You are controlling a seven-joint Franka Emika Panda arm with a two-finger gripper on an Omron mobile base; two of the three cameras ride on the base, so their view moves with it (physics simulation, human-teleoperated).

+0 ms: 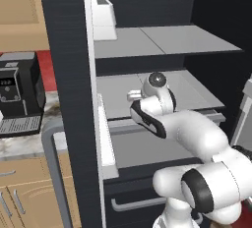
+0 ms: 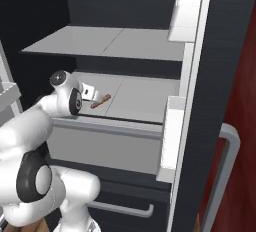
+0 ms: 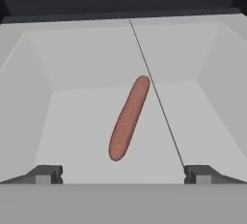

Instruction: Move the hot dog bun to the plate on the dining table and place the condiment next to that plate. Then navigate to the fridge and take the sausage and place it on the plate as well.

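Fridge [image 2: 215, 51] open, arm reaching in at the middle shelf [image 2: 135, 98]. Sausage [image 3: 128, 118] lies flat on that shelf, just ahead of the gripper [image 3: 123, 174]; jaws spread wide, nothing held. Door bins [image 2: 172, 141] hang right, coffee machine [image 1: 18, 94] far left on the counter.

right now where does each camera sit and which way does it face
Left base view: behind the arm on its left, looking into the open fridge; the arm rises from lower right.
Right base view: behind on the right, facing the same shelves; the arm rises from lower left, reaching toward the sausage.
Hand view: on the hand, looking along the open gripper at the sausage.
Right base and hand views share the sausage.
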